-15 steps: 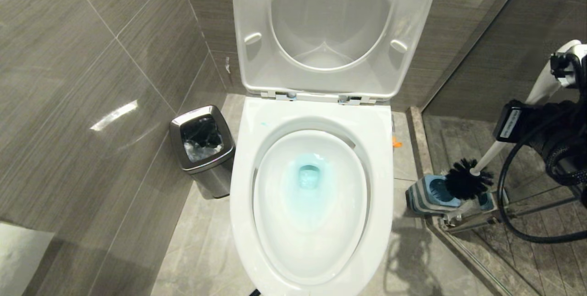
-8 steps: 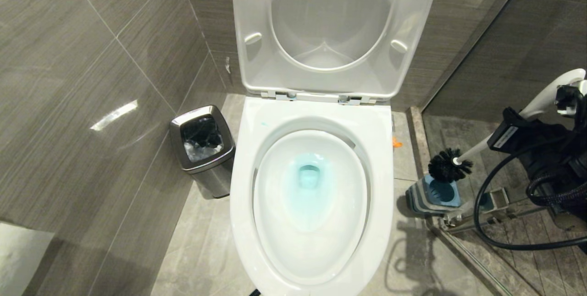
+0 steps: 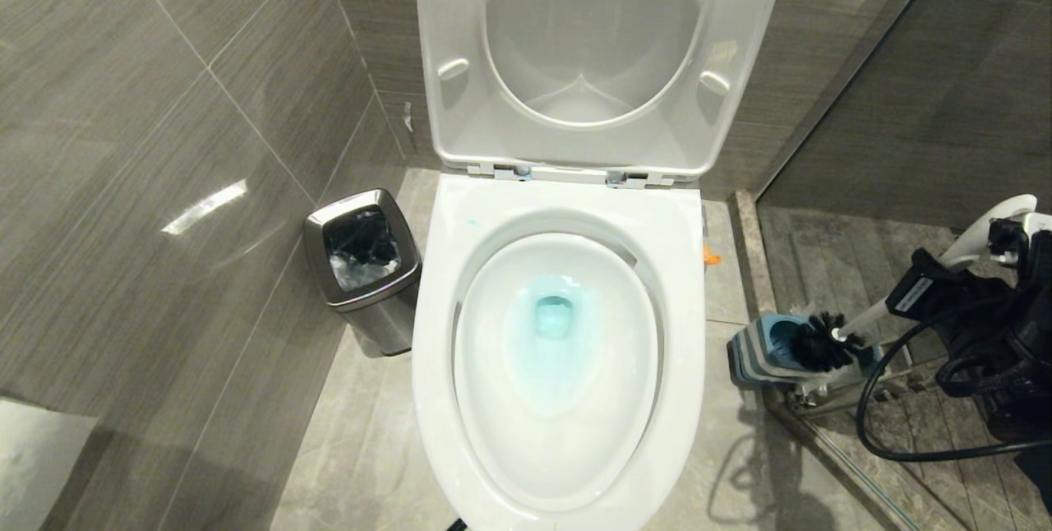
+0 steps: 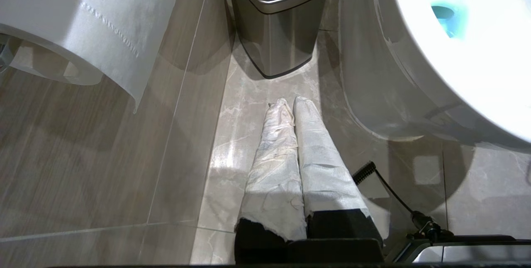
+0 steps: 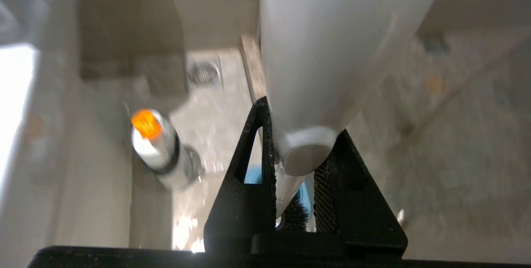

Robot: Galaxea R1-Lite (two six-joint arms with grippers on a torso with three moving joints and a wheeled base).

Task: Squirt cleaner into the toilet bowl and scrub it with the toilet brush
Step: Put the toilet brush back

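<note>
The toilet brush (image 3: 904,301) was held in the right end effector (image 3: 933,288), whose fingers were closed on the slim white handle partway along its length, at the right edge of the head view. The handle's long axis was seen slanting from its rounded end, high and to the right, down and leftward to the black bristle head (image 3: 818,342), which lay at the mouth of the blue-and-grey holder (image 3: 760,354) on the floor. Whether the bristles were already seated inside could not be told.

The toilet bowl (image 3: 686,284) lay to the left of that end effector, just beside the holder, with turquoise cleaner (image 3: 552,317) tinting the water at its centre. The right arm was judged much the nearer to both brush and holder. The left end effector (image 4: 290,106) was seen shut and empty above the floor beside the steel bin (image 4: 278,23).
</note>
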